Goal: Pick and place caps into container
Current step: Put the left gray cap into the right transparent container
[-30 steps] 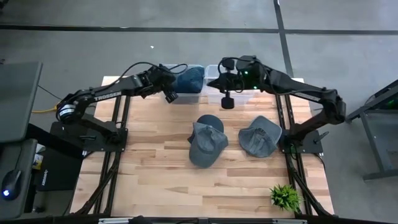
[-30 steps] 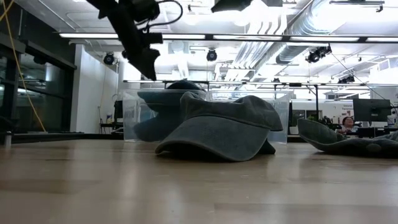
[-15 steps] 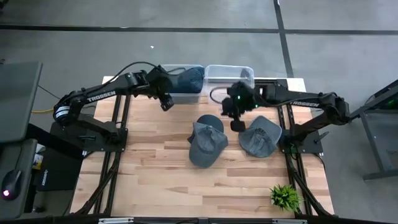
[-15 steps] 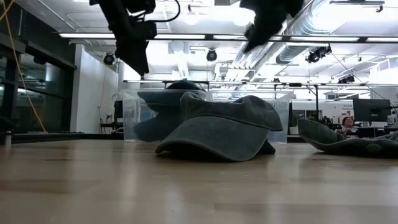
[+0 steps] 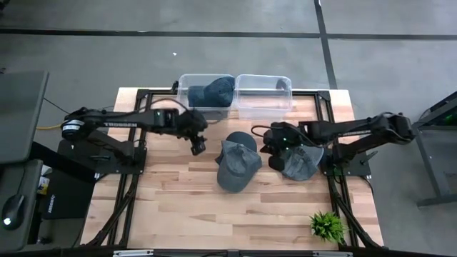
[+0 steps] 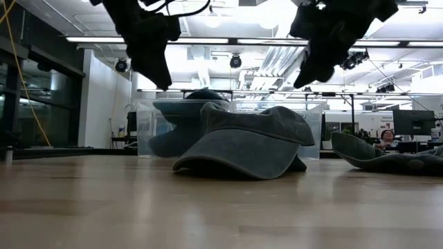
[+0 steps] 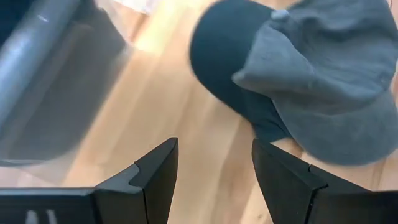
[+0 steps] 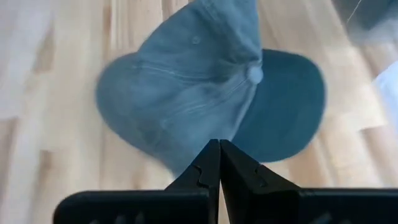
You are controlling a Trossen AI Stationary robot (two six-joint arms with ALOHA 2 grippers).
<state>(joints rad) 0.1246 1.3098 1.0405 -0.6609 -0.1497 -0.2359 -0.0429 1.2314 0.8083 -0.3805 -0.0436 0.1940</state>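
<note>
A slate grey cap (image 5: 235, 170) lies on top of a dark navy cap (image 5: 241, 137) at the table's middle; both also show in the left wrist view (image 7: 323, 93) and in the right wrist view (image 8: 186, 93). A second grey cap (image 5: 303, 160) lies on the table to their right. Another navy cap (image 5: 214, 90) lies in the left clear bin (image 5: 187, 107). My left gripper (image 5: 198, 148) is open and empty, in the air left of the stacked caps. My right gripper (image 5: 274, 163) is shut and empty, in the air between the stacked caps and the right cap.
A second clear bin (image 5: 264, 107) stands at the far edge, right of the first, with nothing showing in it. A small green plant (image 5: 327, 225) stands at the near right corner. Bare wood lies along the near half of the table (image 5: 178, 207).
My left gripper has come away from the left bin toward the near edge and down, to the left of the stacked caps. My right gripper has come from over the right bin toward the near edge and down, between the caps. The caps have not moved.
</note>
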